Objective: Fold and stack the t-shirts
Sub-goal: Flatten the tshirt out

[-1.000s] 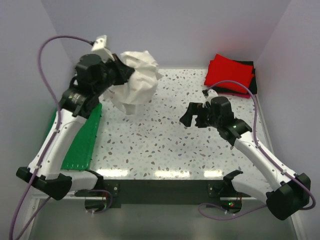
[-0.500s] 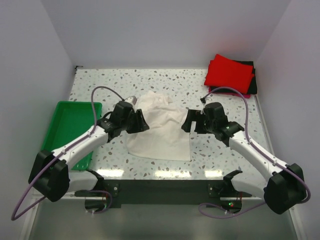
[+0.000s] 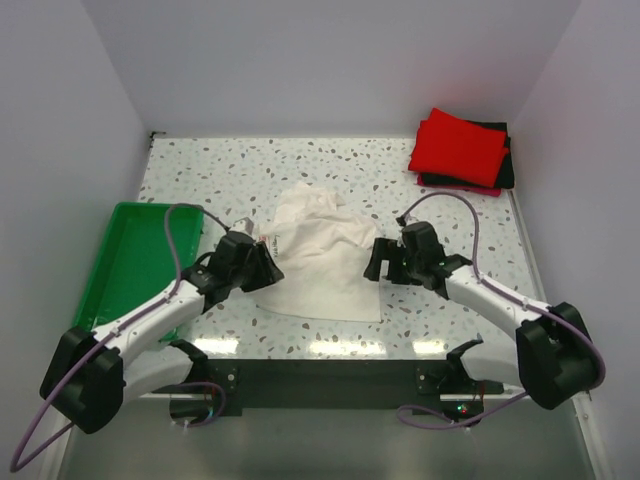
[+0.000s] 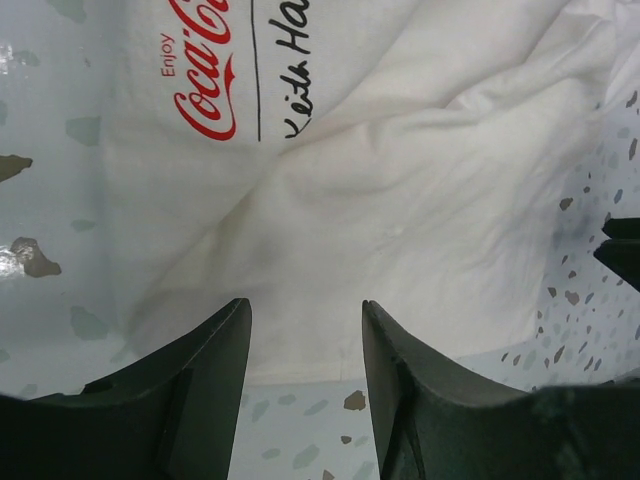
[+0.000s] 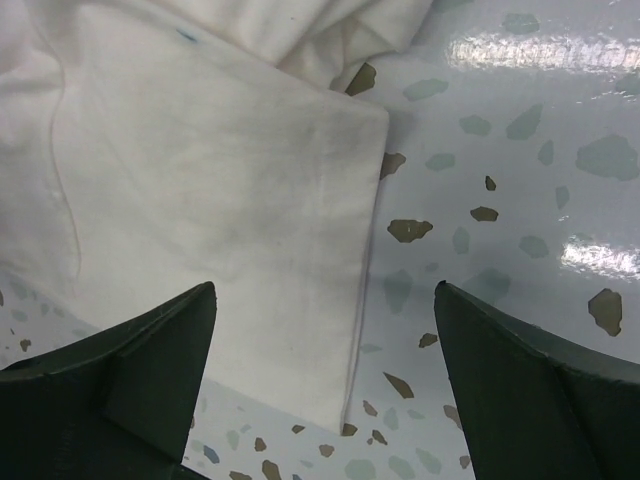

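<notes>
A: Left gripper [image 3: 265, 270] first: jaws apart, nothing between them, low over the near-left edge of the cream t-shirt [image 3: 320, 258], close to its red script logo [image 4: 205, 95].
B: And the shirt itself?
A: It's lying rumpled in the middle of the table [image 3: 200, 170], roughly spread, with the far part bunched. At its right side the right gripper [image 3: 376, 262] stands wide apart too, empty, over a squared cloth corner [image 5: 350, 130].
B: So the step is flattening before a first fold, I'd judge. How to do it well?
A: Pinch each side edge cleanly at matching heights, draw outward until the wrinkles go, then fold evenly.
B: Where does it end up?
A: Probably on the folded red t-shirt [image 3: 458, 145], which lies on the black one [image 3: 506, 168] at the far right corner
</notes>
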Controlling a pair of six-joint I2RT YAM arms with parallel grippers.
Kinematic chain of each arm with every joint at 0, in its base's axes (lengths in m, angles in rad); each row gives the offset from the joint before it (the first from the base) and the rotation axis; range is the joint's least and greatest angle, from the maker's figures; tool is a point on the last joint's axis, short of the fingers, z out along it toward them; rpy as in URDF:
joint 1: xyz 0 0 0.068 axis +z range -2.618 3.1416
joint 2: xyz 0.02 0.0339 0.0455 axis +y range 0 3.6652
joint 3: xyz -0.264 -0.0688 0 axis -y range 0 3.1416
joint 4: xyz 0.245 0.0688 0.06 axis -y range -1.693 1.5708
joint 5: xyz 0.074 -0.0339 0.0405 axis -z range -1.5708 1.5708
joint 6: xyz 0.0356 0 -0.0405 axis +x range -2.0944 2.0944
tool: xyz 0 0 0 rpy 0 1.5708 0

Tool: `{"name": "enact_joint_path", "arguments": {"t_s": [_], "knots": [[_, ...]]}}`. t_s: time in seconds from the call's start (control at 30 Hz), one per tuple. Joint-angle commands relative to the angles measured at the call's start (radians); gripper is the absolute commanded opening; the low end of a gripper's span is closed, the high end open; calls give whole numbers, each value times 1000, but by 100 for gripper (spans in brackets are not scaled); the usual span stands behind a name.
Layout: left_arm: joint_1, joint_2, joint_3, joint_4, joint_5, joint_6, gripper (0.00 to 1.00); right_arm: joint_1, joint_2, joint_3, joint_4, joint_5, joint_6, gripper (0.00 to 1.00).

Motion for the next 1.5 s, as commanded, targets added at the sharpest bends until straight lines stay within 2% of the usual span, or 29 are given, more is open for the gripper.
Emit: {"name": "enact_joint_path", "arguments": {"t_s": [0.0, 0.03, 0.2, 0.3, 0.37, 0.4, 0.43, 0.5, 0.53, 0.57, 0.6, 0.7, 0.77, 0.9, 0.93, 1.0, 1.03, 1.1, 1.13, 1.2, 1.23, 1.33, 1.47], "knots": [[-3, -1, -34, 130, 86, -10, 53, 9, 47, -20, 109, 13, 12, 91], [-7, 10, -37, 140, 106, -8, 53, 11, 58, -22, 117, 10, 9, 86], [-49, 39, -16, 150, 91, 1, 53, 64, 151, -20, 155, 33, 9, 74], [-52, 40, 0, 145, 81, 3, 53, 126, 197, -16, 149, 59, 20, 62], [-52, 37, 16, 125, 63, 13, 53, 182, 213, -19, 136, 95, 39, 46], [-52, 37, 23, 118, 55, 16, 53, 202, 213, -22, 129, 113, 40, 46], [-50, 36, 27, 105, 36, 18, 53, 219, 211, -26, 128, 127, 55, 35], [-50, 34, 38, 70, 14, 16, 53, 273, 200, -40, 126, 127, 70, 22], [-47, 34, 47, 59, -12, 12, 53, 293, 184, -48, 128, 119, 82, 10], [-47, 37, 52, 44, -20, 10, 53, 342, 174, -48, 128, 100, 87, 3], [-44, 39, 56, 36, -26, 13, 52, 371, 159, -46, 143, 69, 92, 0], [-33, 60, 98, 15, -41, 24, 51, 530, 125, -1, 169, 21, 104, 0], [-14, 80, 115, 7, -29, 33, 51, 647, 169, 108, 159, 12, 78, 0], [31, 90, 144, 1, 6, 52, 51, 747, 275, 279, 149, -26, 24, 1], [40, 80, 145, -1, 8, 56, 51, 749, 286, 312, 149, -31, 20, 22], [63, 68, 150, -2, 40, 73, 51, 749, 274, 337, 119, -8, -2, 42], [68, 59, 150, -2, 61, 81, 51, 749, 262, 355, 97, 44, -29, 59], [68, 56, 156, -2, 89, 113, 51, 735, 217, 372, -2, 168, -40, 73], [66, 56, 156, 1, 127, 124, 51, 685, 163, 371, -25, 223, -46, 77], [63, 53, 149, 7, 164, 150, 51, 591, 109, 330, -56, 205, -17, 77], [45, 50, 144, 15, 201, 162, 52, 490, 51, 310, -56, 185, -11, 77], [-25, 54, 142, -7, 216, 196, 52, 361, 0, 273, -104, 196, -29, 77], [-122, 48, 112, 15, 200, 199, 53, 258, -11, 259, -158, 234, -56, 77]]}}
